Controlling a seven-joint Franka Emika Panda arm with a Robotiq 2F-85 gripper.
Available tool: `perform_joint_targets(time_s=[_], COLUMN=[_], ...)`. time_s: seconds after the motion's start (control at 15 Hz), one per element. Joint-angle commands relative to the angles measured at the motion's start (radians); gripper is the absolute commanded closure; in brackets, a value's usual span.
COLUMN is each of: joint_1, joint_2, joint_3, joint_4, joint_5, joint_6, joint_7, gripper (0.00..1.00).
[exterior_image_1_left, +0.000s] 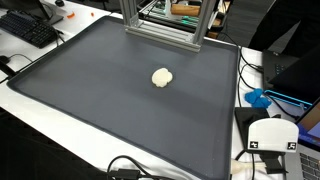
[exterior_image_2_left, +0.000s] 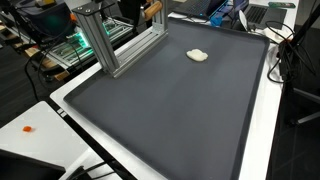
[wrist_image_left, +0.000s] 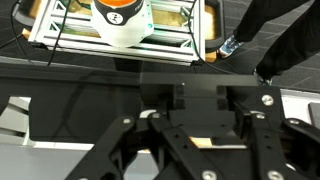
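Lying on grey mat (exterior_image_1_left: 90, 100), pale lump (exterior_image_1_left: 162, 77); label (exterior_image_1_left: 272, 146) on white box (exterior_image_1_left: 272, 129) unreadable.

An exterior view sits high and looks steeply down across the dark mat (exterior_image_1_left: 120, 100), with the aluminium frame (exterior_image_1_left: 160, 35) at the far edge. An exterior view stands high off a corner, so the mat (exterior_image_2_left: 170, 110) runs diagonally. Both share the mat, frame (exterior_image_2_left: 106, 50) and pale lump (exterior_image_1_left: 162, 77). The wrist view is low and close, facing the frame (wrist_image_left: 120, 47).
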Motion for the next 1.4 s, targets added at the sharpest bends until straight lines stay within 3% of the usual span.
perform_joint_targets(time_s=[0.0, 0.6, 0.67, 0.87, 1.33], joint_1=[0.006, 0.015, 0.015, 0.013, 0.01], joint_2=[-0.03, -0.023, -0.021, -0.025, -0.06], joint_3=[0.01, 0.028, 0.028, 0.025, 0.021], joint_4=[-0.056, -0.074, -0.072, -0.064, -0.001], joint_5=[0.014, -0.007, -0.003, 0.005, -0.025], joint_6=[0.014, 0.025, 0.026, 0.037, 0.04], joint_7=[0.015, 0.028, 0.028, 0.019, -0.013], gripper=[0.65, 0.62, 0.15, 0.01, 0.0])
